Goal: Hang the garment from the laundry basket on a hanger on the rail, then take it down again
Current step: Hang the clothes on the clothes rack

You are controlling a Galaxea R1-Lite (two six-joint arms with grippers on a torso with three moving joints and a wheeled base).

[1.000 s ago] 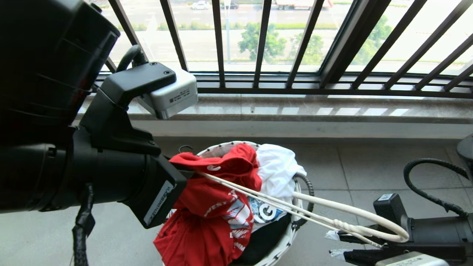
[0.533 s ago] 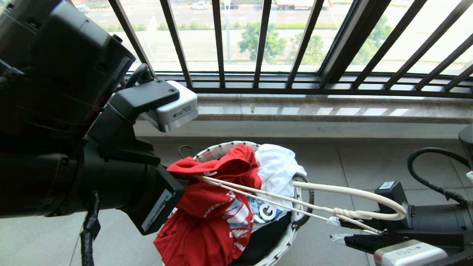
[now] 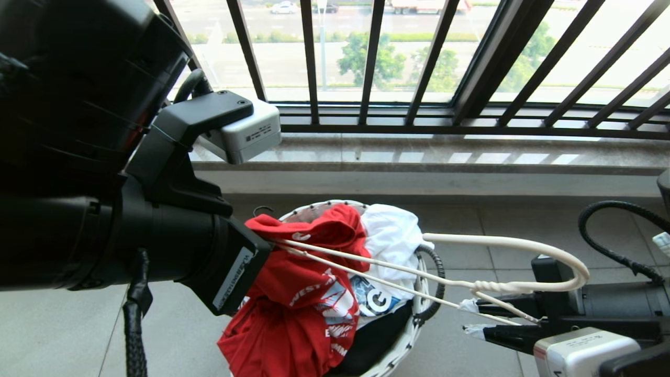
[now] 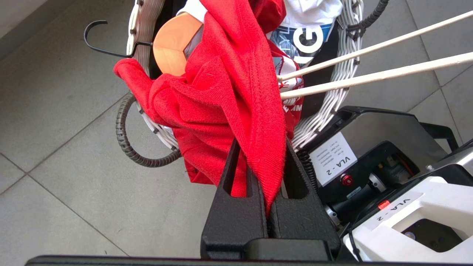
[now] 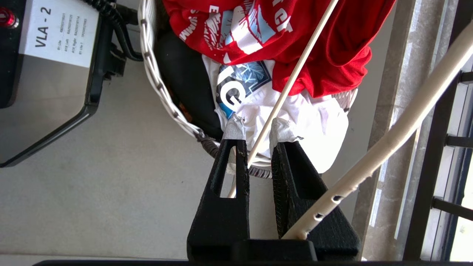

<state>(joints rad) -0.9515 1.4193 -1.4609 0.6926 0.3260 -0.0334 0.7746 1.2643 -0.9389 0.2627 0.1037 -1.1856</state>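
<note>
Here, your left hand (image 4: 258, 173) is pinching the red garment (image 3: 309, 293) above the laundry basket (image 3: 413, 324); your right hand (image 5: 255, 147), clamping the hanger (image 3: 502, 285), is lying at 3 o'clock, its arms pointing toward 9 o'clock into the fabric.

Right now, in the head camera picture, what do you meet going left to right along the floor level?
left gripper shut on the red T-shirt → white garment → hanger, its hook → right gripper, holding the hanger's wire.

a home balcony: tiled floor (image 3: 523, 230), barred window railing (image 3: 377, 63), laundry basket (image 3: 403, 340) of clothes.
</note>
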